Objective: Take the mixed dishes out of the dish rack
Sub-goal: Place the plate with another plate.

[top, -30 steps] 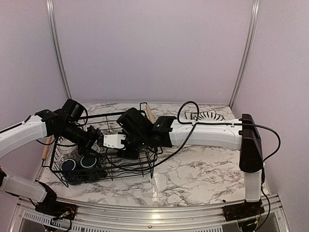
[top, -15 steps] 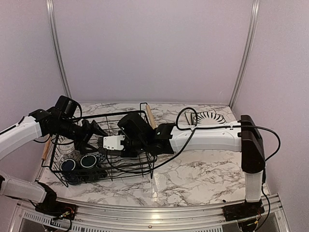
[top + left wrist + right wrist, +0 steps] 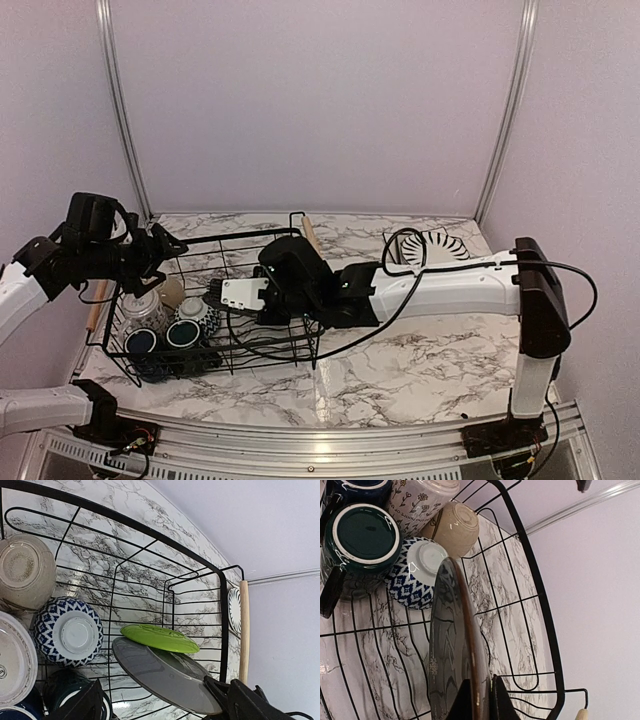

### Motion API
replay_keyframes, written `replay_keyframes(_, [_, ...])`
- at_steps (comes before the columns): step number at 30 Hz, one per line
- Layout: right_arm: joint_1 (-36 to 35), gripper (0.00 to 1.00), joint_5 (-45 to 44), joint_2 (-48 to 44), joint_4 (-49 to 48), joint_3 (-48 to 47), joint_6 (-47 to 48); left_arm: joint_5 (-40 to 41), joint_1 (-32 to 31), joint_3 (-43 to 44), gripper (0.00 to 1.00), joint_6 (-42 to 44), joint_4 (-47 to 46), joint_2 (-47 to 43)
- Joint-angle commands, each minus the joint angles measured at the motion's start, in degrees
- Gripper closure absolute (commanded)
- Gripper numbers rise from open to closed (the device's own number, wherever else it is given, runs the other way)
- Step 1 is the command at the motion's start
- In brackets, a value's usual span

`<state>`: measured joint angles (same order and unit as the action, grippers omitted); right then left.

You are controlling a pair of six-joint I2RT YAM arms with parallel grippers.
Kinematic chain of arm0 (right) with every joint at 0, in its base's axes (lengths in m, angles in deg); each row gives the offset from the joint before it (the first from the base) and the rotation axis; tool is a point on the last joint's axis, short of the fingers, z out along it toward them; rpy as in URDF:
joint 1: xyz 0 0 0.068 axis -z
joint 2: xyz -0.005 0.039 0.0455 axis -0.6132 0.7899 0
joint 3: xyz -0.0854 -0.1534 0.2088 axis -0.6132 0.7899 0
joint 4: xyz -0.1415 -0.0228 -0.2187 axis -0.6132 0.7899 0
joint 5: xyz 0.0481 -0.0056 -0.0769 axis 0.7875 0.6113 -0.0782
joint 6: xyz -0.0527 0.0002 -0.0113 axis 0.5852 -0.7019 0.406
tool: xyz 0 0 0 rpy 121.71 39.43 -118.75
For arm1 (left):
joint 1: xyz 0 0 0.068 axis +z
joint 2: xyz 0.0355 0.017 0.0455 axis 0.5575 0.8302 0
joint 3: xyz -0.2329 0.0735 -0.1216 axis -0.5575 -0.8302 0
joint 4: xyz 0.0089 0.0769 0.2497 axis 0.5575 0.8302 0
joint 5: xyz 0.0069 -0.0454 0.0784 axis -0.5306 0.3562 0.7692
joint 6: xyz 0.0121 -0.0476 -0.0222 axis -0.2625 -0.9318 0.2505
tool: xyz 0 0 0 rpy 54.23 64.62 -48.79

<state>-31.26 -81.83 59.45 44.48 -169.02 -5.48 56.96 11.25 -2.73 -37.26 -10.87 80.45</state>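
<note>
At the far left, the left jaws hang spread wide and empty, up by the left end of the black wire rack (image 3: pixel 200 243), touching nothing. Below them, inside the rack, sit a tan mug (image 3: pixel 25 570), a blue-and-white patterned mug (image 3: pixel 70 630) and a dark mug (image 3: pixel 364 535). Right of the mugs a grey plate (image 3: pixel 165 672) leans tilted, with a lime-green plate (image 3: pixel 157 637) just beside it. The right jaws are pressed together on the grey plate's rim, pinching it inside the rack. Beyond those jaws to the right, a white plate with dark rays (image 3: pixel 432 243) lies on the marble surface (image 3: pixel 420 370).

The step in hand looks like lifting the grey plate out. It would go best drawn up along its own edge, clear of the wires and the green plate, since only the rim is held.

Both wrist views show the pinch. Only the left wrist view shows the green plate. The overhead and left wrist views show both sets of jaws.
</note>
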Motion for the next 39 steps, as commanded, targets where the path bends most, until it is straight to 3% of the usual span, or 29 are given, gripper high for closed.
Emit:
replay_keyframes(1, [-0.35,1.0,-4.72,-4.31,-11.19,0.89,1.29,2.82,-1.36,-3.62,0.12,-0.2,-5.3,-1.05])
replay_keyframes(8, [-0.35,1.0,-5.5,-6.17,-15.28,2.19,5.29,5.69,-3.86,-4.68,0.14,-0.49,-7.19,-1.29])
replay_keyframes(25, [0.0,1.0,7.24,-9.61,-5.48,-1.05,6.13,9.34,-4.0,-5.85,0.12,0.12,-7.78,-4.32])
replay_keyframes(39, [0.0,1.0,5.01,-12.57,-3.2,0.83,5.2,9.69,-4.0,-5.7,0.1,0.8,-8.15,-4.23])
